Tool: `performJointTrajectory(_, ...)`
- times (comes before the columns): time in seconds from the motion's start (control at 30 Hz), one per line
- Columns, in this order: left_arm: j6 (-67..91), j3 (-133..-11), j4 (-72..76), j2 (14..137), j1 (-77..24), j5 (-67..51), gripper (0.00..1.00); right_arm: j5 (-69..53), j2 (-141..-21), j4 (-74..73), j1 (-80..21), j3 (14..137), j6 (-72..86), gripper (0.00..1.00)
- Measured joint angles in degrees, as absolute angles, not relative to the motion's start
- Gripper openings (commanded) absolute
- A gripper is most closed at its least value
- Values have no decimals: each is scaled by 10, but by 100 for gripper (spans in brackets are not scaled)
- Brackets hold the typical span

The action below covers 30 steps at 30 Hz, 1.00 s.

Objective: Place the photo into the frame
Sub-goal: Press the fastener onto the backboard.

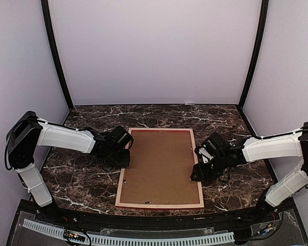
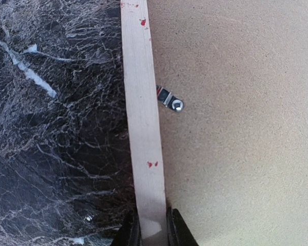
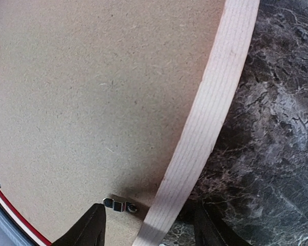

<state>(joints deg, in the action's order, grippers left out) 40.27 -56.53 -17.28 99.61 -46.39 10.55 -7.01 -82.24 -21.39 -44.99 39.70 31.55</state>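
Note:
The frame (image 1: pixel 159 205) lies face down on the marble table, its pale wooden back up, with a brown backing board (image 1: pixel 160 166) filling it. The photo is hidden. My left gripper (image 1: pixel 124 154) is shut on the frame's left rail (image 2: pixel 143 118), one finger on each side of the wood (image 2: pixel 154 226). My right gripper (image 1: pixel 197 171) is open over the right rail (image 3: pixel 210 118). It straddles the rail (image 3: pixel 149 218), with one fingertip (image 3: pixel 95 218) just beside a small metal clip (image 3: pixel 119 205) on the board.
Another metal clip (image 2: pixel 170 100) sits on the board next to the left rail. A thin red edge of the frame's front (image 3: pixel 15 215) shows in the right wrist view. Dark marble table (image 1: pixel 82 179) surrounds the frame, and walls close in the back and sides.

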Motion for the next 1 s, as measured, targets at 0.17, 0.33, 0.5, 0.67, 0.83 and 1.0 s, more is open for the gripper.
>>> performJointTrajectory(0.17,403,-565,-173,996,-464,105,10,-62,-823,-225,-462,397,305,57)
performJointTrajectory(0.33,403,-565,-173,996,-464,105,10,-47,-834,-230,-470,401,298,56)
performJointTrajectory(0.5,403,-565,-173,996,-464,105,10,-33,-850,-232,-475,416,294,53)
performJointTrajectory(0.67,403,-565,-173,996,-464,105,10,-22,-865,-231,-477,429,296,48)
performJointTrajectory(0.83,403,-565,-173,996,-464,105,10,-16,-873,-241,-477,439,311,41)
performJointTrajectory(1.0,403,-565,-173,996,-464,106,10,-11,-881,-254,-476,450,326,35)
